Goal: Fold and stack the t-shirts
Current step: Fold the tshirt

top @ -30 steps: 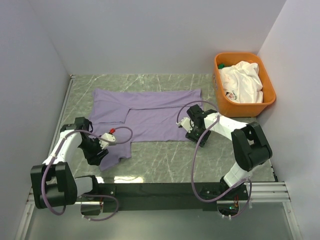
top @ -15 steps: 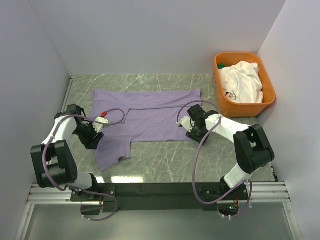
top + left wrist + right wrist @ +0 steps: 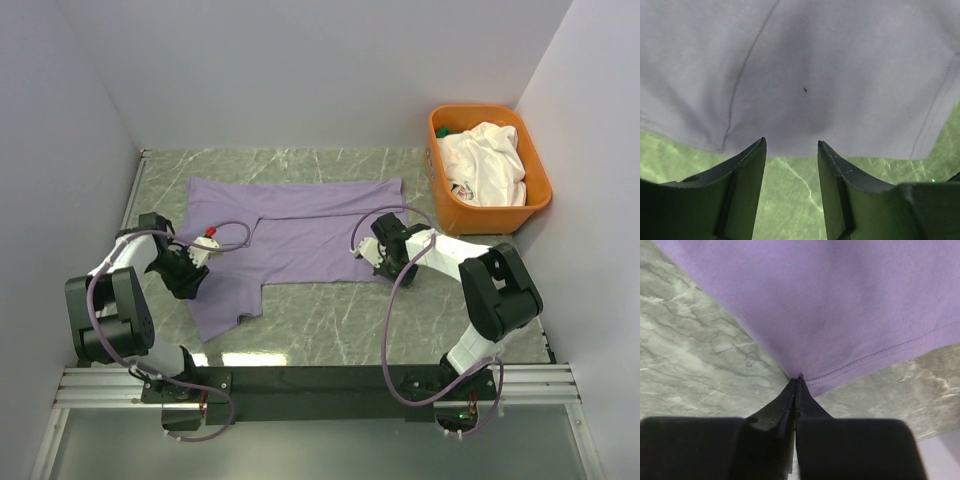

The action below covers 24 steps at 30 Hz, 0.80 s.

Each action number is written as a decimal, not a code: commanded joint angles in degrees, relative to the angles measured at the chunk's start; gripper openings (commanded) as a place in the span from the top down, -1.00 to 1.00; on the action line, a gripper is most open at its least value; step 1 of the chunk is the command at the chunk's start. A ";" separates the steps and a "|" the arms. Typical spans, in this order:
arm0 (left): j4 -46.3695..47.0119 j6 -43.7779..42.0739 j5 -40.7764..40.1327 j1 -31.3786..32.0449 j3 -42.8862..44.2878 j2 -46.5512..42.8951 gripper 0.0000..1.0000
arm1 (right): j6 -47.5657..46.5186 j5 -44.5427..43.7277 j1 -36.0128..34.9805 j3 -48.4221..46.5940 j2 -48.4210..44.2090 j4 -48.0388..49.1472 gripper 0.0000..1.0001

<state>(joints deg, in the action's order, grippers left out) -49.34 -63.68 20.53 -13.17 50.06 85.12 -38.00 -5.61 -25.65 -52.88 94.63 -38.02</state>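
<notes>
Left arm swung back from the near flap of the lavender t-shirt (image 3: pixel 300 225) to its left edge over the last second. The right jaws went from apart to closed, and that wrist nudged slightly left.

Left gripper (image 3: pixel 186 279) sat low at the shirt's left side. In the left wrist view the left gripper (image 3: pixel 791 142) had its jaws partly apart with nothing between them. I saw bare desk in the gap, and the lavender t-shirt (image 3: pixel 805 75) edge lay just past the fingertips (image 3: pixel 750 160). Whether the tips touched the cloth I couldn't tell.

Right gripper (image 3: pixel 376 254) was at the shirt's near right corner. In the right wrist view the right gripper (image 3: pixel 798 382) was pinched fully closed on the hem of the lavender t-shirt (image 3: pixel 840 305), with the stitched edge running off to the right of the tips.

Lavender shirt lay spread flat on the desk (image 3: pixel 330 310), left of centre. One band was folded over along its far edge, and a narrower flap reached toward the near edge on the left.

White t-shirt (image 3: pixel 487 160) sat crumpled in the orange tub (image 3: pixel 490 216) at the desk's far right corner, well apart from both grippers.
</notes>
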 commanded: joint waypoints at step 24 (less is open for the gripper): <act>-8.66 -0.13 2.67 -2.65 10.49 3.82 0.99 | -2.69 1.03 2.97 -4.94 -6.83 -2.14 1.00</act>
<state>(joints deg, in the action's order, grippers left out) -54.22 -63.75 20.47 -15.59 58.41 88.03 -39.33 -5.76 -23.40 -55.24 89.52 -38.96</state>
